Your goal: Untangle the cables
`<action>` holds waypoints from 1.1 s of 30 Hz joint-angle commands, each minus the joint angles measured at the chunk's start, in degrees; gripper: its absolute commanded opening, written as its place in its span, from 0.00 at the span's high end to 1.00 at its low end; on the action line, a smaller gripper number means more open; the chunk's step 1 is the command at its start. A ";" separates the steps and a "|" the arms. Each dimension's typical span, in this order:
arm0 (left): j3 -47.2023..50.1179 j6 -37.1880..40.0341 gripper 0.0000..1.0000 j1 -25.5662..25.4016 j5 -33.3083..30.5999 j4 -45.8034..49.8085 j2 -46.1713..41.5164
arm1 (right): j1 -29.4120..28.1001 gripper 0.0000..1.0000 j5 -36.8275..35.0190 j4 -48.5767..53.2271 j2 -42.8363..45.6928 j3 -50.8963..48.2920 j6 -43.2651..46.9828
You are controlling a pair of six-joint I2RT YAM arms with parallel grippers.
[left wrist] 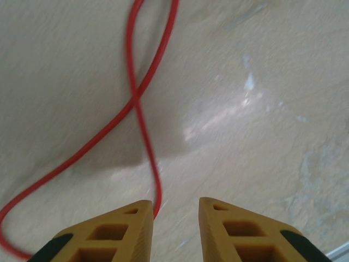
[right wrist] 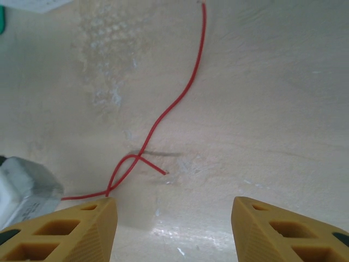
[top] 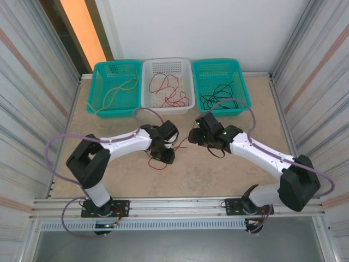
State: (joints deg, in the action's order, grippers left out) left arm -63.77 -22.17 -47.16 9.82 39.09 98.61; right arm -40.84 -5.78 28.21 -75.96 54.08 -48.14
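Note:
A loose red cable [top: 157,165] lies on the beige table between my two arms. In the left wrist view this red cable [left wrist: 132,93] crosses over itself and runs down to the inner edge of the left fingertip [left wrist: 136,218], where it slips out of sight. My left gripper [left wrist: 175,204] hangs close over the table with a narrow gap between its jaws, and nothing is clamped there. My right gripper [right wrist: 174,202] stands partly open above the cable's small loop [right wrist: 128,164] and its free end. More cables lie in the baskets: yellow [top: 112,95], red [top: 169,90], black [top: 218,98].
Three baskets stand in a row at the back: a teal one [top: 98,73] on the left, a white one [top: 188,68] in the middle and a teal one [top: 242,82] on the right. Part of the left arm [right wrist: 22,191] shows beside the right gripper. Corrugated walls flank the table.

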 commanded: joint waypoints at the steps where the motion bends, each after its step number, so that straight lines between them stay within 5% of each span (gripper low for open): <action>1: -3.38 1.21 0.71 -0.04 -3.06 3.33 2.74 | 0.64 0.43 -1.51 2.32 2.67 -1.26 -1.94; 8: -7.18 2.46 0.66 0.11 -3.12 5.27 9.17 | 1.53 0.43 -1.77 2.81 4.73 -1.55 -1.82; 15: -7.52 2.48 0.94 0.23 -3.69 5.93 8.47 | 1.96 0.43 -2.66 3.96 7.62 -1.48 -1.46; 24: -11.51 2.88 1.00 -0.66 -0.86 7.32 -10.45 | 1.87 0.42 -0.85 2.62 11.00 -0.53 1.78; 33: -28.29 6.14 1.00 2.61 -1.55 10.38 -21.62 | -0.52 0.39 -1.84 1.17 12.95 1.43 3.67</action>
State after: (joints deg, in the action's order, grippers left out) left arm -87.46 -18.17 -46.30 7.90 46.81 78.67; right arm -40.80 -6.26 30.00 -65.19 53.67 -45.91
